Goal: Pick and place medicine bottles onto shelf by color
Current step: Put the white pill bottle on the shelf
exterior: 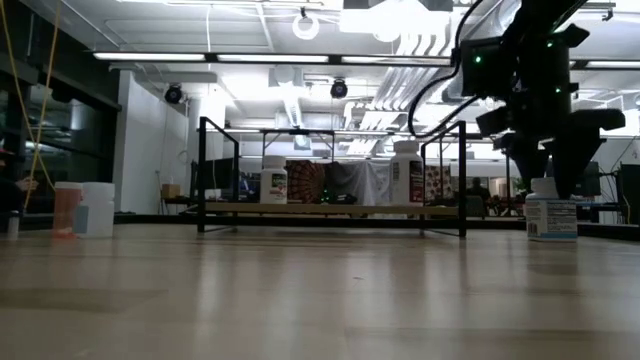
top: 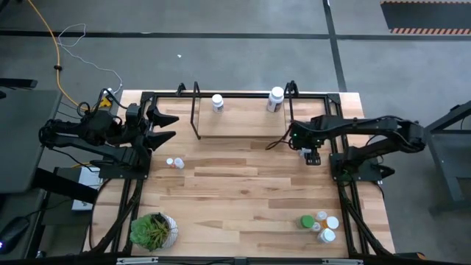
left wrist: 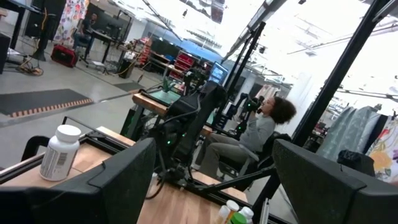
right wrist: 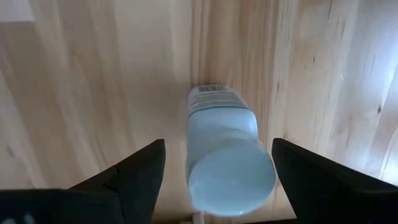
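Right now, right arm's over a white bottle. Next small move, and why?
Probably lower a little, then close. The right gripper is open with a finger on each side of the upright white bottle, which stands on the table beside the shelf, not yet gripped.

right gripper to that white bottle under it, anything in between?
Nothing visible. The right gripper is open straight above the white bottle, one finger on each side of the cap with bare tabletop around it. In the low view the bottle stands upright on the table, just right of the shelf.
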